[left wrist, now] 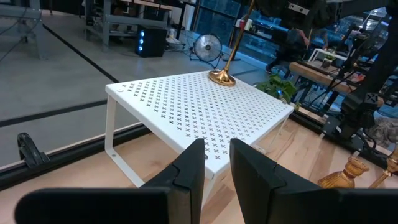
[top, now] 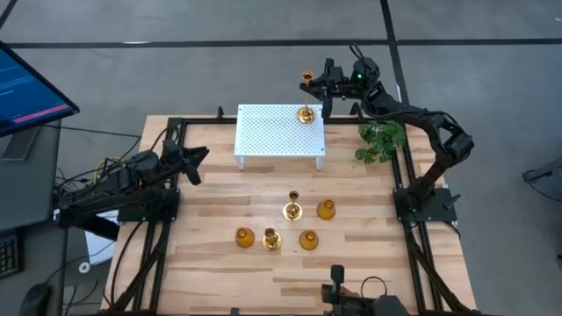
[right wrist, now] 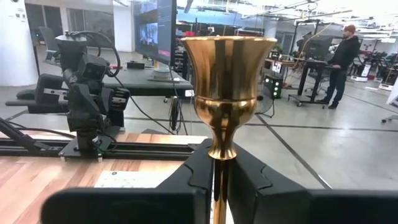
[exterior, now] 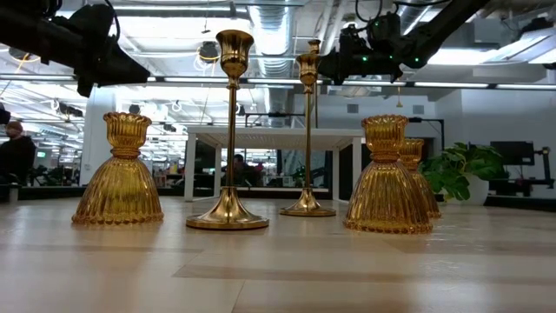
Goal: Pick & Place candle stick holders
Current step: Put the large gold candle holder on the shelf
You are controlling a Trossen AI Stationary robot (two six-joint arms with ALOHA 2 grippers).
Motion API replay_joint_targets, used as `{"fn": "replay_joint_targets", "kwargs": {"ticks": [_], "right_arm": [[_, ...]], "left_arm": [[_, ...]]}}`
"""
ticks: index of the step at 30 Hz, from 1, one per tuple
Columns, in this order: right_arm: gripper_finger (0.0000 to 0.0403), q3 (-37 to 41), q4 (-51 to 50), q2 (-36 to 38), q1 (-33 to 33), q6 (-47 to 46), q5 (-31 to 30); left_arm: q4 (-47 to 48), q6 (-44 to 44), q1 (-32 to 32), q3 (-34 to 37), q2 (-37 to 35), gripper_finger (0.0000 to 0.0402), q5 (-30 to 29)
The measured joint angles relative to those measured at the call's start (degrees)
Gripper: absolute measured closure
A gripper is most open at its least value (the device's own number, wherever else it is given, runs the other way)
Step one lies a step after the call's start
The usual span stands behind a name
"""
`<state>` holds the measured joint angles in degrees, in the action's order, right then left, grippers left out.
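A tall slim gold candle stick stands on the white perforated stand, near its far right corner. My right gripper is shut on its stem just under the cup. On the table nearer the front stand two more slim sticks and three short bulbous holders, each on its base. My left gripper is nearly shut and empty, left of the stand, level with its near edge. My right gripper pinches the stem of the tall stick between its two fingers, right below the cup. The fingers come level from the table's right side and lie across the stem. The stick's round base rests on the stand's top, and the stem leans a little.
A green plant lies right of the stand, near the right arm's base rail. Black rails run along the table's left and right edges. A monitor stands off the table's left. A person stands far off in the room.
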<state>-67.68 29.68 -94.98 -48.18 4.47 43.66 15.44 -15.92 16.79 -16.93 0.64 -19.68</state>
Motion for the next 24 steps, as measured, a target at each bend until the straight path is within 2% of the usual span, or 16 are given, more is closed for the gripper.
{"fn": "replay_joint_targets", "kwargs": {"ticks": [8,19,24], "right_arm": [[0.0374,0.0,0.25,0.0,-1.29,-1.56,2.83],[0.0372,0.02,0.39,0.0,-2.62,-0.27,2.86],[0.0375,2.96,5.5,0.0,-2.62,-2.22,2.86]], "left_arm": [[-0.06,0.04,-0.01,0.0,-0.01,0.0325,0.01],[-0.06,0.19,0.0,0.0,-0.01,0.0325,0.0],[-0.09,0.17,-0.01,0.0,-0.02,0.0325,0.0]]}}
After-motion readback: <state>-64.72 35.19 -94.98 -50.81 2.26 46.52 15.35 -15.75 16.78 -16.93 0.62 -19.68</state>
